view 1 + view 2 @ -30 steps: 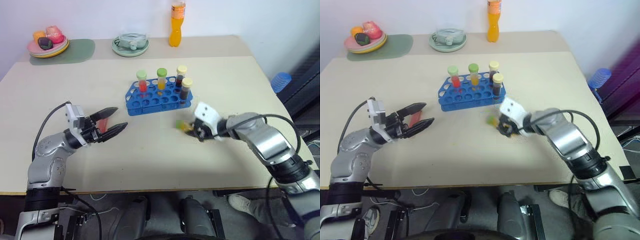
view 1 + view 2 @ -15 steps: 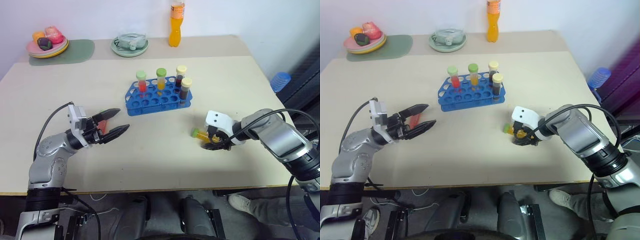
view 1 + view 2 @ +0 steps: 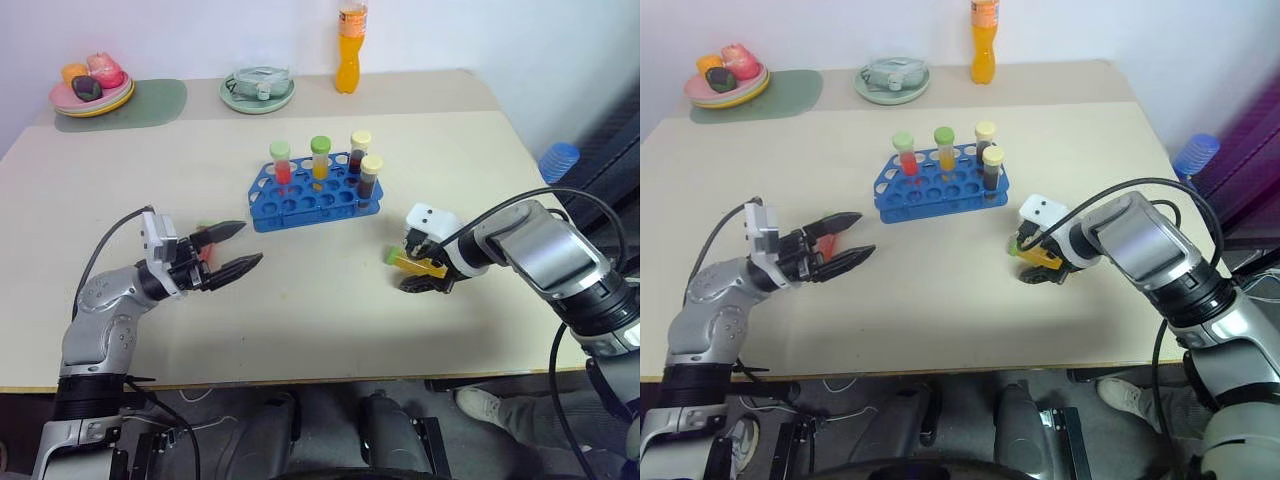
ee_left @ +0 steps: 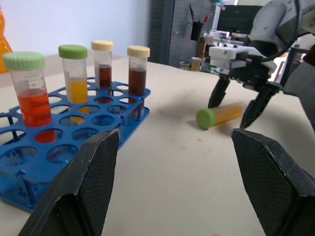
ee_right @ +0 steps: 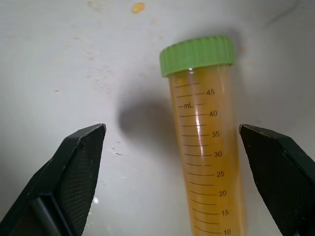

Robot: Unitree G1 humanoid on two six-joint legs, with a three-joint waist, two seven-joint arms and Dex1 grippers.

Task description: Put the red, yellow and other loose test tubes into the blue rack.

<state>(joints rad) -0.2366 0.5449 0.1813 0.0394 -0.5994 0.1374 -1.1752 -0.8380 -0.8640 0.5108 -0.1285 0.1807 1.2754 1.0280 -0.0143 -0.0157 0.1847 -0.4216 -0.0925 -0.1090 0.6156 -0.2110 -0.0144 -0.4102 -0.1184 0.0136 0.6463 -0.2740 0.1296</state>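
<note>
Beige bench (image 3: 330,300) carries the blue rack (image 3: 315,200) mid-surface, while the yellow tube (image 3: 412,264) lies flat between the right gripper (image 3: 420,270)'s wide-spread fingers, presumably for regrasping; left gripper (image 3: 232,250) waits wide, empty.

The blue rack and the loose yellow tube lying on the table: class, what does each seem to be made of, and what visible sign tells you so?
Blue rack: probably moulded plastic, slightly glossy, with uniform colour and a thin grid of round holes.
Yellow tube: apparently clear plastic, since the liquid shows through its printed scale; its green cap is ribbed and matte, likely plastic too.
</note>
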